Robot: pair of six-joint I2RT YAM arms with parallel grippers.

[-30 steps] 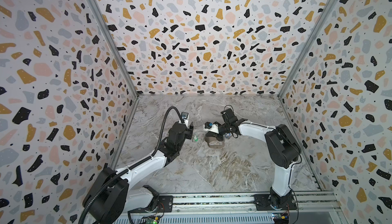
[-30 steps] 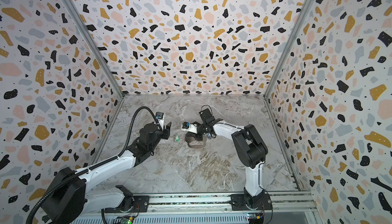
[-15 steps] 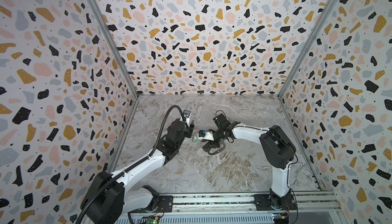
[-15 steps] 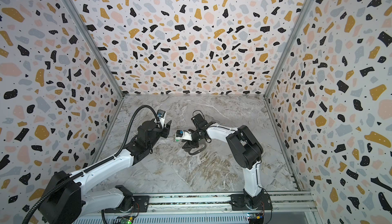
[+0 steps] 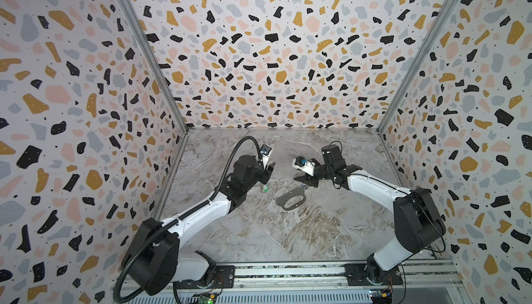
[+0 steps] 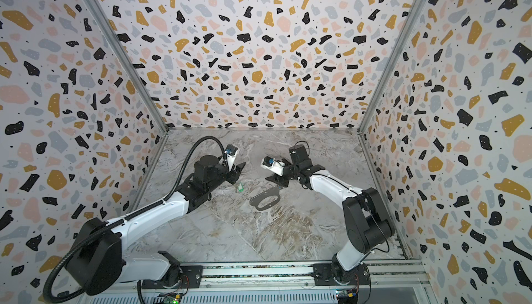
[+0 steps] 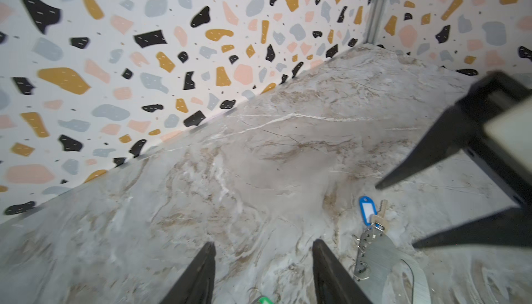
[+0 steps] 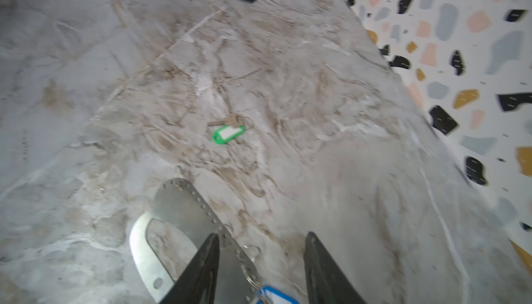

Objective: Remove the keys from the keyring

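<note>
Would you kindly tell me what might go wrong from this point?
1. The blue-tagged key looks linked to the keyring, which neither open tool holds; pulling may drag both.
2. The keyring lies flat on the table, so a grasp could slip.
3. The left tool may knock the loose green-tagged key.

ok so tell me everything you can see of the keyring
The keyring is a flat, grey, metal-looking tab with rounded ends, a large oval cut-out and a row of small holes along one edge. It lies flat on the marble-look table, near its middle. Small wire rings hang from its edge, and the blue-tagged key sits at one end, seemingly linked to it.
</note>
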